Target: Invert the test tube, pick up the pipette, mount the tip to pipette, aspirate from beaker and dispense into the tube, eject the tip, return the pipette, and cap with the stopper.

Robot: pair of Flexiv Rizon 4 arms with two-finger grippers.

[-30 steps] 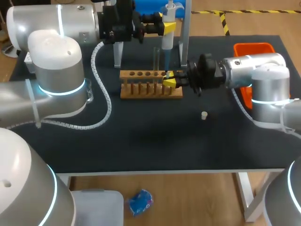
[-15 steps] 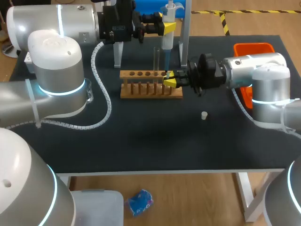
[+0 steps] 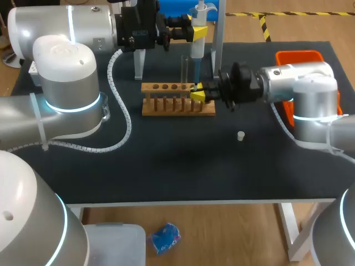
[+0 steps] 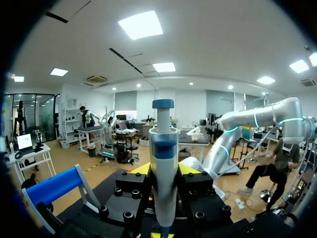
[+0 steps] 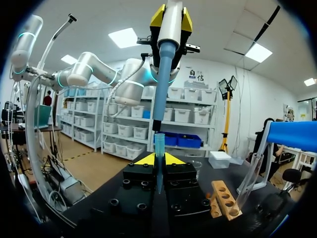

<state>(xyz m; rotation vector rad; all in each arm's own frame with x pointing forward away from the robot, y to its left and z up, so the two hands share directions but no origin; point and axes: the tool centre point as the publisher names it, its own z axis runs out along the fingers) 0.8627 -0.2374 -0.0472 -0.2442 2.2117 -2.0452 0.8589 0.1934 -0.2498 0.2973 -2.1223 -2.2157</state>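
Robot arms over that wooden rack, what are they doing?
The left gripper holds a pipette upright above the wooden rack. The right gripper holds a pipette tip just beneath it, lined up but not yet mounted. A test tube stands in the rack, and the stopper lies on the table nearby.

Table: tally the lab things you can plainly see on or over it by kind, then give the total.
Pipette: 1
Pipette tip: 1
Test tube: 1
Wooden rack: 1
Stopper: 1
Pipette stand: 1
Orange bin: 1
Beaker: 1
Clear plastic box: 1
Total: 9
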